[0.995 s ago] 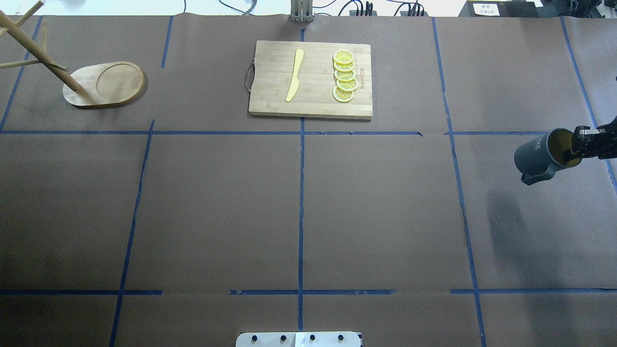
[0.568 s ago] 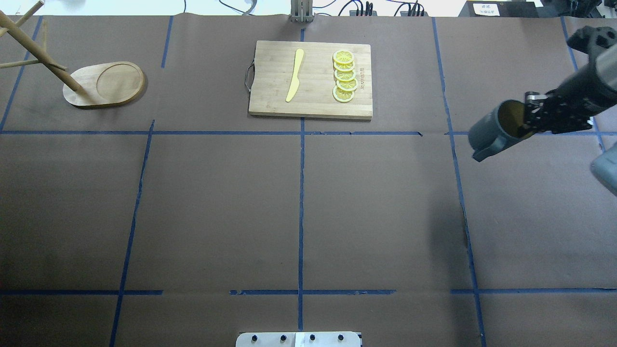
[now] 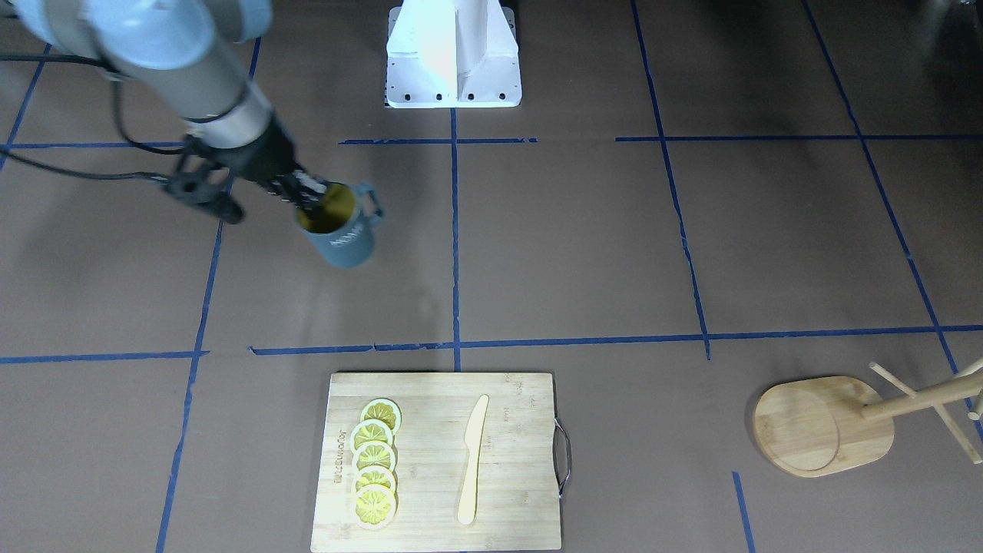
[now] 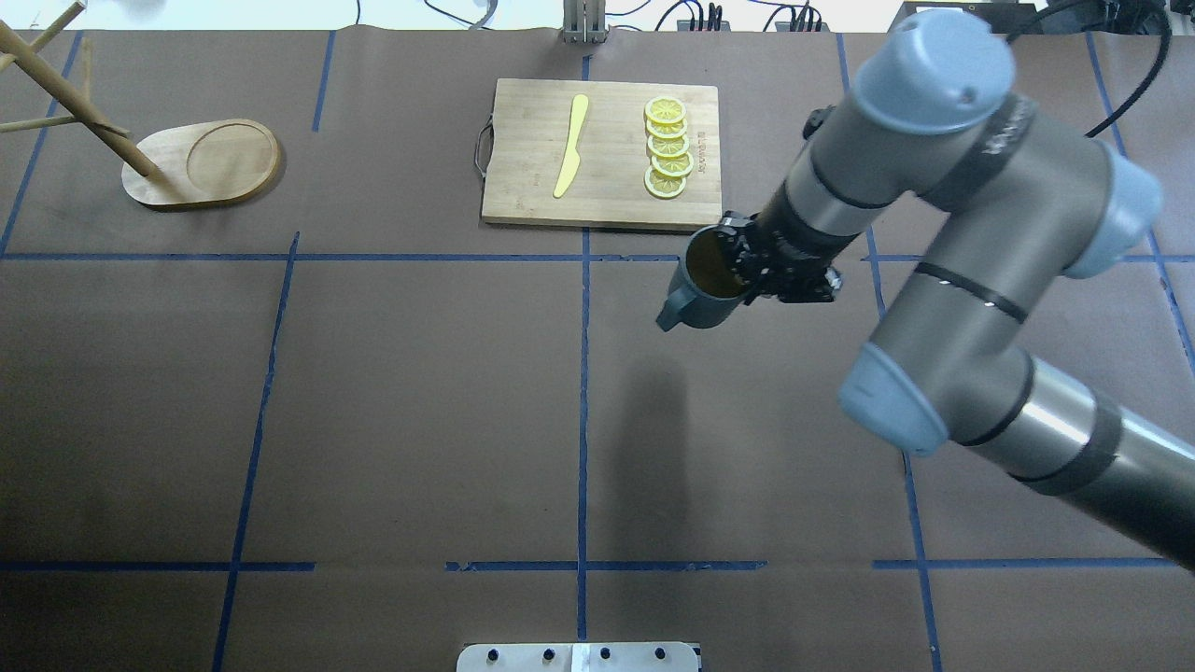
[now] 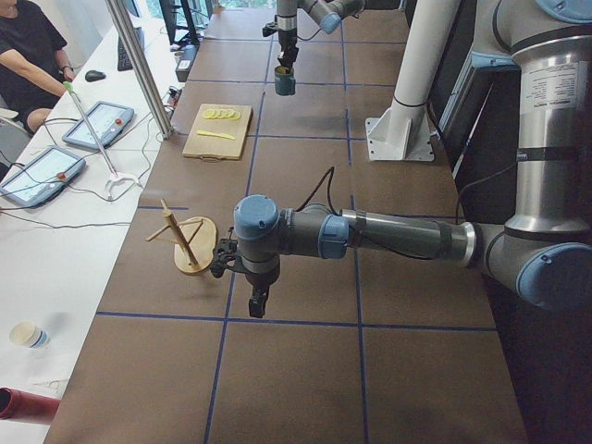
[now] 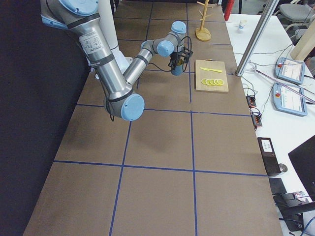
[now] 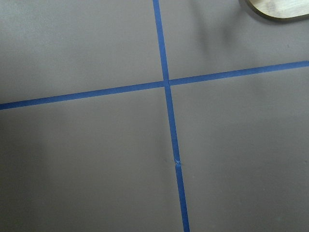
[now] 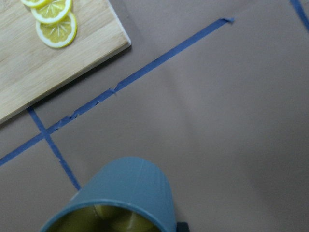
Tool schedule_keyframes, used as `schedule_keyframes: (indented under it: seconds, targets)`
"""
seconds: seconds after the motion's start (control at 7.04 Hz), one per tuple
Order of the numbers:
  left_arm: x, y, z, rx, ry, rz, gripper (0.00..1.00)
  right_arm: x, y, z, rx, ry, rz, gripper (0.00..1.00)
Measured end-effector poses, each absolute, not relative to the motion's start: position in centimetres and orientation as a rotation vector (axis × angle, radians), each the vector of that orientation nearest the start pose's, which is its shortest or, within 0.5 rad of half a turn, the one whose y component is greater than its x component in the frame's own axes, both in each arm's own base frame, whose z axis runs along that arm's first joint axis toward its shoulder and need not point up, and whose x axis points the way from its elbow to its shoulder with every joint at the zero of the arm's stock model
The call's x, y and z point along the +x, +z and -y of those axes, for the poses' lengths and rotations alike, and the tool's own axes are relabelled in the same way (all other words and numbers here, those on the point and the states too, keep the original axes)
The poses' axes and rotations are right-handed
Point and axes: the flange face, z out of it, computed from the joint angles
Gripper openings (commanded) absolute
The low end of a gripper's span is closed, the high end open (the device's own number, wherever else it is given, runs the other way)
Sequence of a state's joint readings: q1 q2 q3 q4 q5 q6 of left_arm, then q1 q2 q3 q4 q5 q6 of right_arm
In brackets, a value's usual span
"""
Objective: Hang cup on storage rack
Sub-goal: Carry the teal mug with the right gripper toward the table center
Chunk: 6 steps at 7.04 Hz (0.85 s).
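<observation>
The dark blue-grey cup (image 4: 698,297), yellow inside, hangs tilted above the table just in front of the cutting board's near right corner. My right gripper (image 4: 744,268) is shut on its rim, one finger inside. In the front-facing view the cup (image 3: 344,234) shows white lettering and its handle points to the right. The right wrist view shows the cup's smooth wall (image 8: 133,186). The bamboo storage rack (image 4: 201,163) stands at the far left, with its pole (image 4: 70,98) and pegs leaning out of frame. My left gripper (image 5: 257,302) hangs near the rack (image 5: 190,245); I cannot tell if it is open.
A wooden cutting board (image 4: 602,154) with a yellow knife (image 4: 571,145) and several lemon slices (image 4: 667,147) lies at the far centre. The rack's base edge (image 7: 277,10) shows in the left wrist view. Blue tape lines cross the brown table cover.
My right arm has carried the cup from the table's right edge leftward toward the centre, still moving past the cutting board's near right corner. The rack and the board have not moved.
</observation>
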<state>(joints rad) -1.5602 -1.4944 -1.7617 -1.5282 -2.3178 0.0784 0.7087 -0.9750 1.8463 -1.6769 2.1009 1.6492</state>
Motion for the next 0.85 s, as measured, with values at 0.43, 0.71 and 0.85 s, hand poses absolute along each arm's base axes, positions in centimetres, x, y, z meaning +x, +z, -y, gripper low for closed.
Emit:
schedule_keyframes:
  seconds: [0.43, 0.71, 0.85]
  targets:
    - [-6.1, 60.6, 46.3, 0.095, 0.112, -0.744, 1.0, -54.1, 17.3, 45.6, -0.24, 0.646, 0.839, 0.03]
    - [-6.1, 60.7, 46.3, 0.094, 0.112, -0.744, 1.0, -58.6, 16.1, 45.4, -0.26, 0.722, 0.836, 0.16]
    - [-6.1, 60.7, 46.3, 0.093, 0.111, -0.744, 1.0, -59.3, 16.1, 45.1, -0.268, 0.735, 0.831, 0.84]
